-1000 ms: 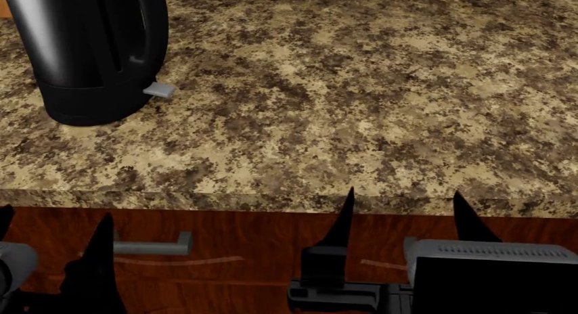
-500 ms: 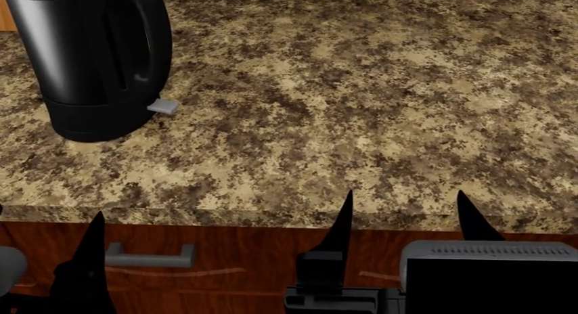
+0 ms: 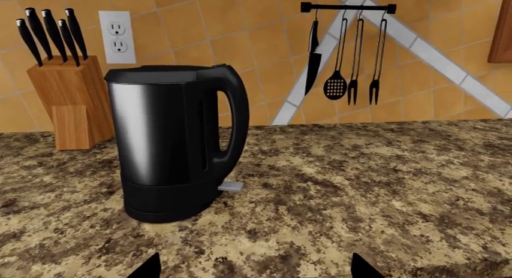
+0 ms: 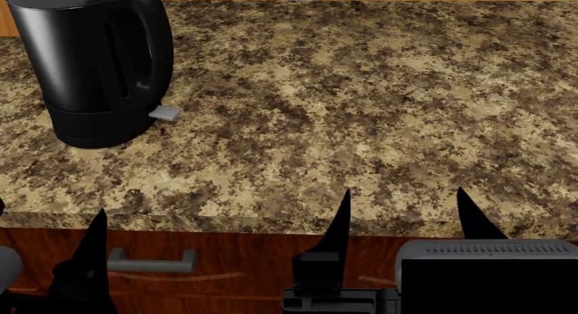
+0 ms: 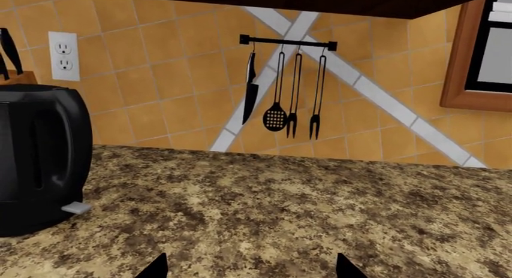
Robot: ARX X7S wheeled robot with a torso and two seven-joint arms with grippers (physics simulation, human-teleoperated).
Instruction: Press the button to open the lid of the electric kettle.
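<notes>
The electric kettle (image 4: pixel 91 63), a tall glossy black jug with a side handle, stands on the granite counter at the far left. A small grey tab (image 4: pixel 165 112) sticks out at its foot. The left wrist view shows the whole kettle (image 3: pixel 164 146) with its flat dark lid (image 3: pixel 156 74) down; I cannot make out a separate button. The right wrist view shows the kettle (image 5: pixel 36 152) at one side. My left gripper (image 4: pixel 47 222) (image 3: pixel 254 269) and right gripper (image 4: pixel 402 209) (image 5: pixel 249 267) are open and empty at the counter's front edge, well short of the kettle.
A knife block (image 3: pixel 64 104), a wall outlet (image 3: pixel 117 37) and a rail of hanging utensils (image 3: pixel 348 50) are at the tiled back wall. A grey drawer handle (image 4: pixel 149 261) sits below the counter's front edge (image 4: pixel 271 226). A wooden frame (image 5: pixel 472 56) is at the far right.
The head view has shifted, so the kettle and counter edge sit lower in the picture and more of the far counter shows. The kettle stands as before. Both grippers stay open.
</notes>
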